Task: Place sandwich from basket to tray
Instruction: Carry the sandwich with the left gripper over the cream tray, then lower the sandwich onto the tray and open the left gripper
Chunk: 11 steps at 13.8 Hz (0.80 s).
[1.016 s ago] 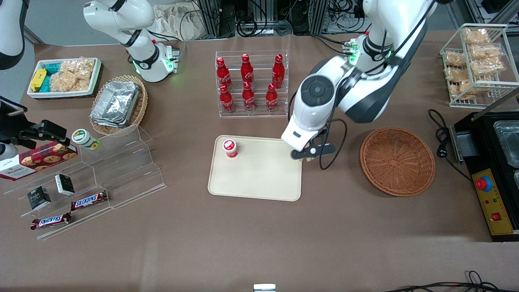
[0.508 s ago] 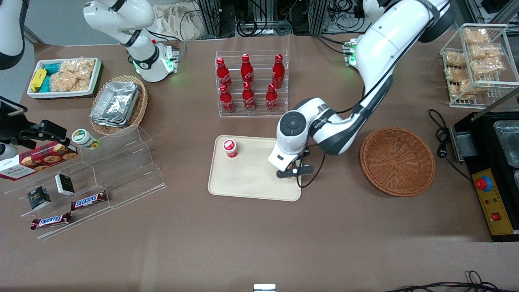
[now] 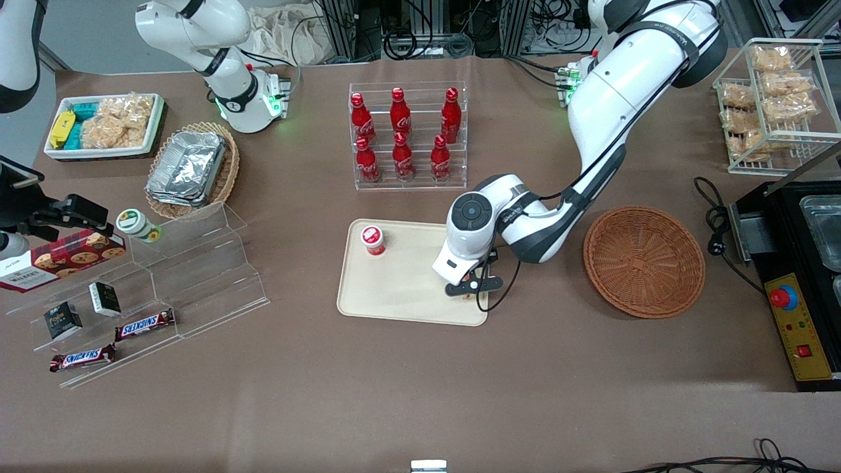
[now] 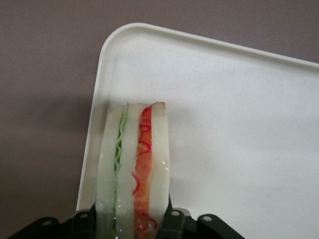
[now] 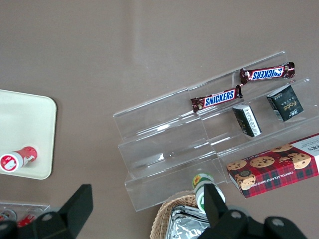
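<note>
Gripping the sandwich (image 4: 133, 164) over the tray (image 3: 394, 289) — tool (image 3: 472, 289).

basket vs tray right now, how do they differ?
The basket is round brown wicker; the tray is a flat cream rectangle. The basket holds nothing; the tray carries a small red bottle. The gripper holds the sandwich over the tray's corner, away from the basket. Both rest on the table.

The working arm is glossy white with dark grey joint bands and a round dark grey cap on its wrist housing above the tray (image 3: 394, 289). A thin black cable loops beside the black claw (image 3: 470, 290). A green light glows at the arm's base on the bench (image 3: 420, 394).
</note>
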Motion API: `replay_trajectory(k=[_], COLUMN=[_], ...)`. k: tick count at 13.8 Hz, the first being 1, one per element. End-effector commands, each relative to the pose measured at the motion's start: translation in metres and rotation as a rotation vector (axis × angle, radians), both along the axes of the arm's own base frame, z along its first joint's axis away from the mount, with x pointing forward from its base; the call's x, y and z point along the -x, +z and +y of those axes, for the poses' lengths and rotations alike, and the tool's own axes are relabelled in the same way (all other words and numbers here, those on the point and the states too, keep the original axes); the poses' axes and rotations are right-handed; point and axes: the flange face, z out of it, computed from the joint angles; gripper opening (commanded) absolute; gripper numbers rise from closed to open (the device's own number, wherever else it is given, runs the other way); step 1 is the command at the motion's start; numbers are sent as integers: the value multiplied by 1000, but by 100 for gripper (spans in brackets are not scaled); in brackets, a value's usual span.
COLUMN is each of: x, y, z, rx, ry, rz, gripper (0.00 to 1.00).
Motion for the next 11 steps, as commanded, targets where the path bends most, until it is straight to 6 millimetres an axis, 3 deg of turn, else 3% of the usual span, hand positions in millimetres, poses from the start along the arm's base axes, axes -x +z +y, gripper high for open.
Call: replay_trajectory(k=[1, 3, 8, 11], x=[-5, -11, -18, -10], y=[11, 35, 130, 187], z=[-6, -4, 7, 25], rx=[5, 18, 47, -32], ry=[28, 109, 348, 438], rz=[-31, -67, -198, -241], gripper=[100, 100, 100, 100])
